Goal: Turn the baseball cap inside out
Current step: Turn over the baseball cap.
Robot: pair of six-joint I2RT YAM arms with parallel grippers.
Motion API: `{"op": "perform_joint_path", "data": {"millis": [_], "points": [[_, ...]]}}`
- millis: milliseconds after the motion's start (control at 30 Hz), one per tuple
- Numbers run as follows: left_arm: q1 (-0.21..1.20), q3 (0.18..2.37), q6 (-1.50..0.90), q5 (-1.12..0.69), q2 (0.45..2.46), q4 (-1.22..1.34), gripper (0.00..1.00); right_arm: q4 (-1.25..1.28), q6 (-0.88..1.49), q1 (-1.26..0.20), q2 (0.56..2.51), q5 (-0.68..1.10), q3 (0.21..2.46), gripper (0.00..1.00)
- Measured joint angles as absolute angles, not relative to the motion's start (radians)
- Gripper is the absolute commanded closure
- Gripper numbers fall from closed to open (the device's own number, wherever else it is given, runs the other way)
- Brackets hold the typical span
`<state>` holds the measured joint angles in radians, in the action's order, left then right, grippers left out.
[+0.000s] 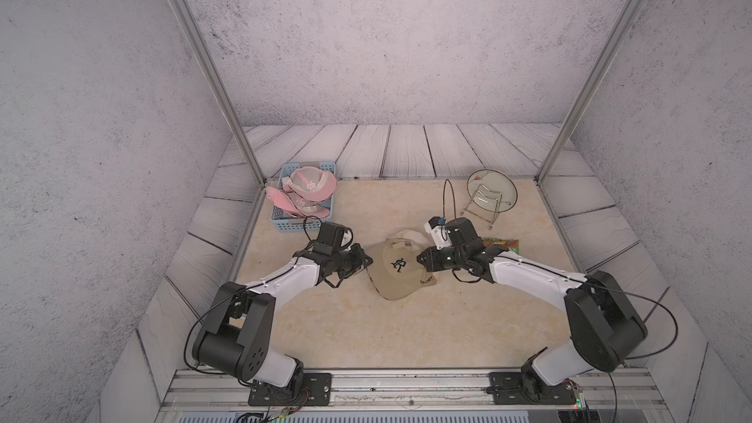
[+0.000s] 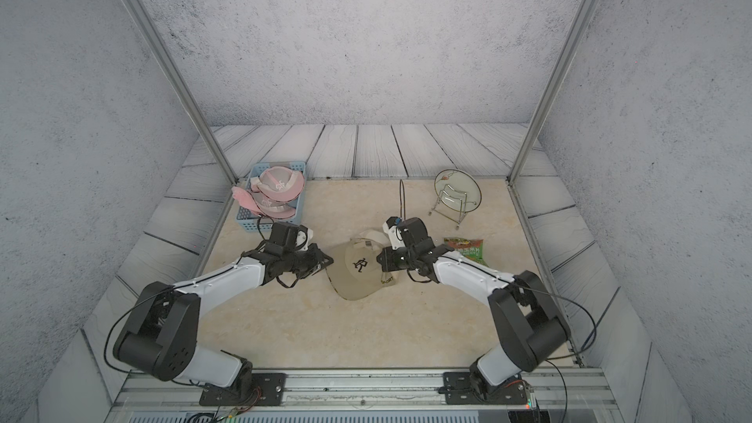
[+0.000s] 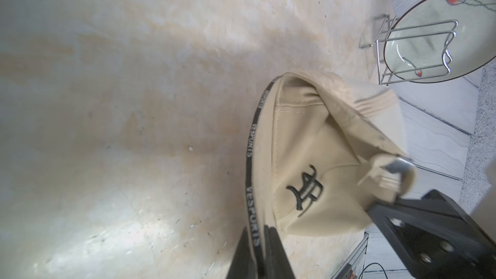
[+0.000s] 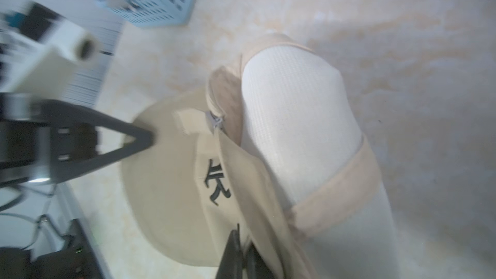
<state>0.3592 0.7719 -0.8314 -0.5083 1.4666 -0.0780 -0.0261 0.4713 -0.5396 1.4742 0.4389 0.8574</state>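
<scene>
A beige baseball cap (image 1: 401,268) (image 2: 362,266) with a black embroidered logo lies mid-table between both arms. My left gripper (image 1: 368,261) (image 2: 329,261) is shut on the black lettered band along the brim's edge; the left wrist view shows that band pinched between the fingers of the left gripper (image 3: 257,237). My right gripper (image 1: 419,258) (image 2: 380,258) is shut on the crown fabric beside the logo, as the right wrist view shows (image 4: 241,240). White mesh lining (image 4: 295,130) bulges out of the cap's back, crossed by the beige strap (image 4: 341,191).
A blue basket (image 1: 285,221) holding pink caps (image 1: 313,185) stands at the back left. A glass plate (image 1: 491,193) leans in a wire stand at the back right. A green snack packet (image 1: 502,244) lies behind my right wrist.
</scene>
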Motion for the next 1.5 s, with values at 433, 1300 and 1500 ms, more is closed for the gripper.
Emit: {"op": "perform_joint_path", "data": {"millis": [433, 1300, 1500], "points": [[0.355, 0.78, -0.825, -0.616, 1.359, -0.054, 1.0, 0.147, 0.609, -0.362, 1.369, 0.62, 0.682, 1.0], [0.363, 0.844, -0.685, -0.726, 1.525, -0.188, 1.0, -0.244, 0.163, -0.558, 1.498, 0.513, 0.958, 0.59], [0.363, 0.847, -0.683, -0.723, 1.525, -0.199, 1.0, -0.333, 0.116, -0.624, 1.658, 0.467, 1.06, 0.59]]}}
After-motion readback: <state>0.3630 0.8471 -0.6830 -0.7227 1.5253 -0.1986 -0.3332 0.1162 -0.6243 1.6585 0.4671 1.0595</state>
